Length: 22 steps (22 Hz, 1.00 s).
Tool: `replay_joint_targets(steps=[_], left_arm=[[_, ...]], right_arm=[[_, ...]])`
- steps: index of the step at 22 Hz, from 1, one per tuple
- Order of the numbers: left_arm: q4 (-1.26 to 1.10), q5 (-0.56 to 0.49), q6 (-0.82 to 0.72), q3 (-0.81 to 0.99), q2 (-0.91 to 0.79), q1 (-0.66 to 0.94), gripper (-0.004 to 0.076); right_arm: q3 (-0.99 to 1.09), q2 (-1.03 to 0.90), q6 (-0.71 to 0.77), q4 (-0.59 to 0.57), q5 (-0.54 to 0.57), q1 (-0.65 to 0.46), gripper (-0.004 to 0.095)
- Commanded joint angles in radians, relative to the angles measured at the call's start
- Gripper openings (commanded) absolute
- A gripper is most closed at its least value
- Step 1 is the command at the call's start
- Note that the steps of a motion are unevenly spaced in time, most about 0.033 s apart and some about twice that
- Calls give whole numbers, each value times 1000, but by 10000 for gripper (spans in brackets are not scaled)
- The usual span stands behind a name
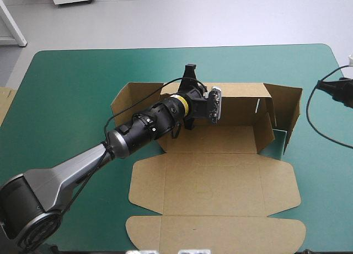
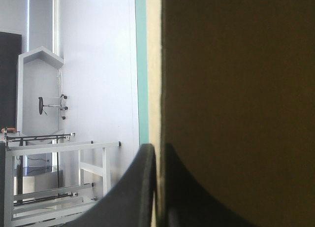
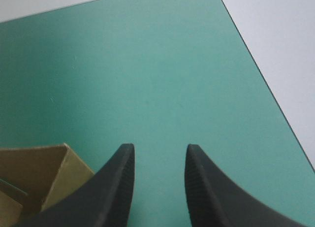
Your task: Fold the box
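Now the box [image 1: 215,177] lies mid-table on the cover [image 1: 71,94], far walls up, lid flat. Our left gripper [image 2: 157,150] is clamped on its back wall, we judge to keep it upright; our right gripper [image 3: 157,149] hovers beside the box, fingers apart, over bare cover

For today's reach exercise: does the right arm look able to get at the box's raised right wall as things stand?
Probably yes: the right gripper is open over bare teal-green cover, the box's right wall beside it, nothing between. The left gripper holds the far wall, elsewhere.
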Motion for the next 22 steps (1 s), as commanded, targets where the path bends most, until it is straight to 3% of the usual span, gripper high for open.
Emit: replay_joint_targets(steps=[1, 6, 11, 14, 18, 22], left_arm=[[-20, -32, -21, -18, -43, -4, -10], [-26, -123, -39, 41, -40, -4, -10], [-23, -196, -71, 77, -40, -4, -10], [-25, -198, -74, 80, -40, -4, -10], [-23, -198, -74, 80, -40, -4, -10], [-15, -196, -58, 80, -40, -4, -10]], right_arm=[[-113, 62, -202, 299, 48, -118, 250], [-120, 210, -314, 508, 133, -150, 236], [-120, 302, -380, 623, 166, -147, 236], [-120, 340, -441, 711, 184, -146, 162], [-132, 366, -461, 714, 232, -137, 48], [-132, 372, -461, 667, 287, -120, 49]])
